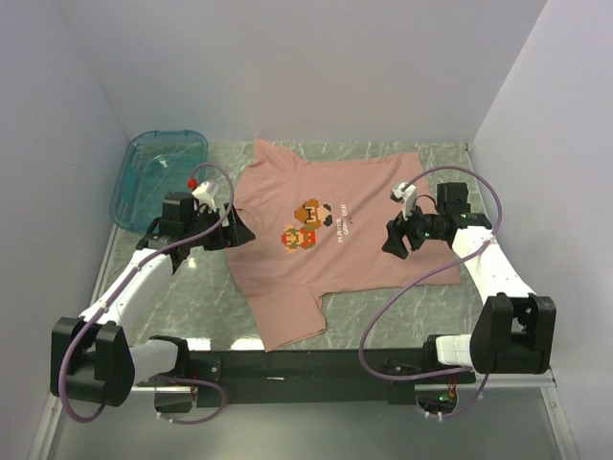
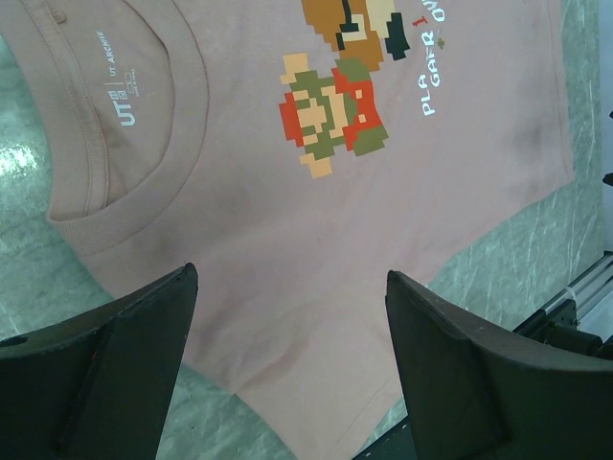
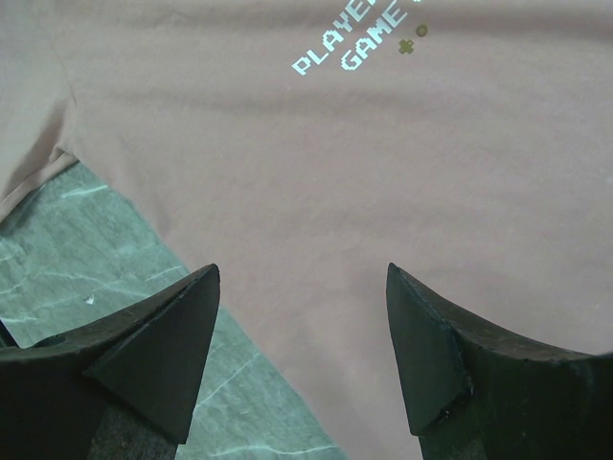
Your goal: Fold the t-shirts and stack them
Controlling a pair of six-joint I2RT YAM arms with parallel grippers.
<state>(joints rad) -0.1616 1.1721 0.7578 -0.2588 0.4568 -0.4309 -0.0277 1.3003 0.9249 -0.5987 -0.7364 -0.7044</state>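
Dusty-pink short-sleeved cotton t-shirt [image 1: 287, 287] lying flat, centre of green marbled table [image 1: 192, 297]. Left fingers [image 2: 105, 355] hovering spread at 9 o'clock, right fingers [image 3: 153, 355] spread at 3 o'clock, gripping nothing. Best pinching both edges evenly.

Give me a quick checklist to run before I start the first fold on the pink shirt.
1. t-shirt spread flat, print facing up: ok.
2. left gripper open and empty, over the cloth near the collar: ok.
3. right gripper open and empty, over the shirt's edge: ok.
4. Fingertips touching the cloth: no.
5. teal bin apart from the shirt: ok.
6. Near sleeve fully on the table: ok.
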